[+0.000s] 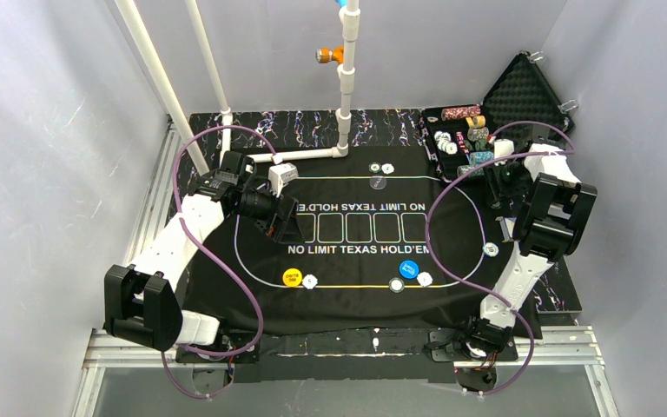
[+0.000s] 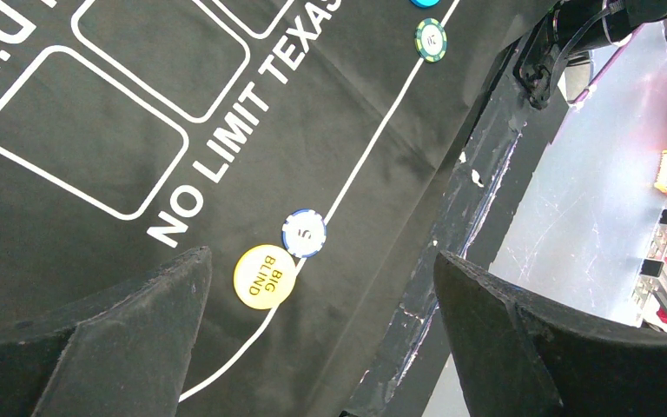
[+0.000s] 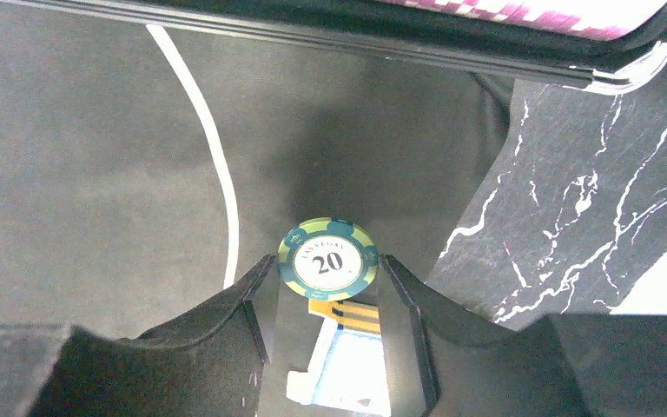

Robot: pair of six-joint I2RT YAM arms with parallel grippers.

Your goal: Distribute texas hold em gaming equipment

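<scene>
**Near row.** On the black mat (image 1: 356,308), along the line nearest the arm bases, we list:
- a yellow button disc (image 1: 292,277) reading BIG BLIND
- a white 5 chip (image 1: 310,281) just beside the disc
- a green-rimmed chip (image 1: 397,285) further right
- a blue button disc (image 1: 409,269)
- a second white chip (image 1: 425,279)

All five lie flat.

**Left gripper (image 2: 321,256).** It hovers over the left part of the mat. We record its jaws spread as wide as they go, with nothing held. In its wrist view the yellow disc and the 5 chip lie on the mat below the gap.

**Right edge.** We note a lone pale chip (image 1: 490,250) on the mat's right side, close to the right arm.

**Right gripper (image 3: 328,265).** It sits at the mat's far right corner, just before the case. Its fingers are drawn in against the two edges of the green 20 chip (image 3: 328,259), whose face is turned to the wrist camera. We cannot tell whether that chip touches the mat.

**Far edge.** We list three small chips (image 1: 379,172) clustered by the far line.

**Beyond.** The black foam-lined case (image 1: 528,97) stands open, with more chips in its tray.
</scene>
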